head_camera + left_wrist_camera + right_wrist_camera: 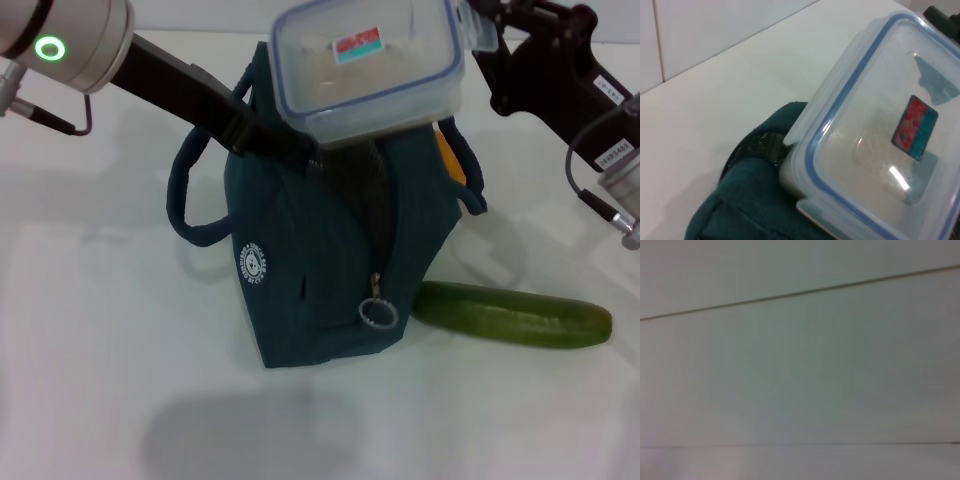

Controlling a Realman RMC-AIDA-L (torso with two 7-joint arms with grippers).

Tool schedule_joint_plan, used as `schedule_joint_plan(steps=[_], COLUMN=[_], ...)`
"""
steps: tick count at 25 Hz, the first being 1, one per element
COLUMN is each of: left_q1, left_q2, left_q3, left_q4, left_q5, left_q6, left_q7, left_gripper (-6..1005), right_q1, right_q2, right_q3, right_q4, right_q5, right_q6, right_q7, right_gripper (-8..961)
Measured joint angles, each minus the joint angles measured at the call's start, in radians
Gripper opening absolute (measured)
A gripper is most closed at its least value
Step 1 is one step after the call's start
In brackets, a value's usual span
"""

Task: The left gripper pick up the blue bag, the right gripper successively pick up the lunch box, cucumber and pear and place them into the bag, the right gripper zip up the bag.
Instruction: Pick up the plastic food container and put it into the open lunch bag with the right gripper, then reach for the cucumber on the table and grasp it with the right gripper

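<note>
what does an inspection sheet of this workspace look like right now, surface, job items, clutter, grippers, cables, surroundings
surface: plain white tabletop.
job's things: dark teal-blue fabric bag stands upright, zipper open, metal ring pull hanging low; clear blue-rimmed plastic lunch box tilted over the bag's mouth; long green cucumber lies on the table beside the bag on the robot's right; orange-yellow pear mostly hidden behind the bag.
clutter: nothing seen.
grippers: left gripper at the bag's top edge by a handle; right gripper at the lunch box's edge, carrying it.
cables: thin wires beside both wrists.
surroundings: pale panelled wall.
</note>
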Motion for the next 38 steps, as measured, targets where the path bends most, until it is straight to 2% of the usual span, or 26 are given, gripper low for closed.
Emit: schedule_joint_plan(steps=[6, 12, 23, 28, 31, 35, 38], left_q1=[0.002, 0.004, 0.003, 0.003, 0.006, 0.009, 0.013], left_q2=[0.0, -0.001, 0.0, 0.0, 0.0, 0.0, 0.0], left_q3=[-0.005, -0.003, -0.006, -0.006, -0.006, -0.006, -0.006], left_q4=[0.003, 0.005, 0.011, 0.011, 0.012, 0.011, 0.011], left_q5=[0.001, 0.002, 0.0, 0.002, 0.001, 0.001, 0.002], left_q6=[-0.001, -0.001, -0.005, -0.009, -0.01, -0.019, -0.023], left_q7=[0.0, 0.0, 0.008, 0.015, 0.021, 0.024, 0.024], left_gripper=[42, 42, 42, 42, 42, 42, 42], right_q1=[-0.032, -0.024, 0.016, 0.023, 0.03, 0.022, -0.02], right_q2=[0.0, 0.0, 0.0, 0.0, 0.0, 0.0, -0.001], right_q3=[0.001, -0.001, 0.003, 0.001, 0.001, -0.013, -0.024], right_q4=[-0.006, -0.016, -0.01, -0.015, -0.025, -0.1, -0.179], right_q5=[0.0, 0.0, 0.001, 0.001, 0.001, 0.001, 0.001], right_q6=[0.027, 0.031, 0.024, 0.024, 0.009, -0.057, -0.102], right_q7=[0.0, -0.013, -0.02, -0.019, -0.019, -0.019, -0.02], right_gripper=[95, 93, 208, 393, 465, 560, 632])
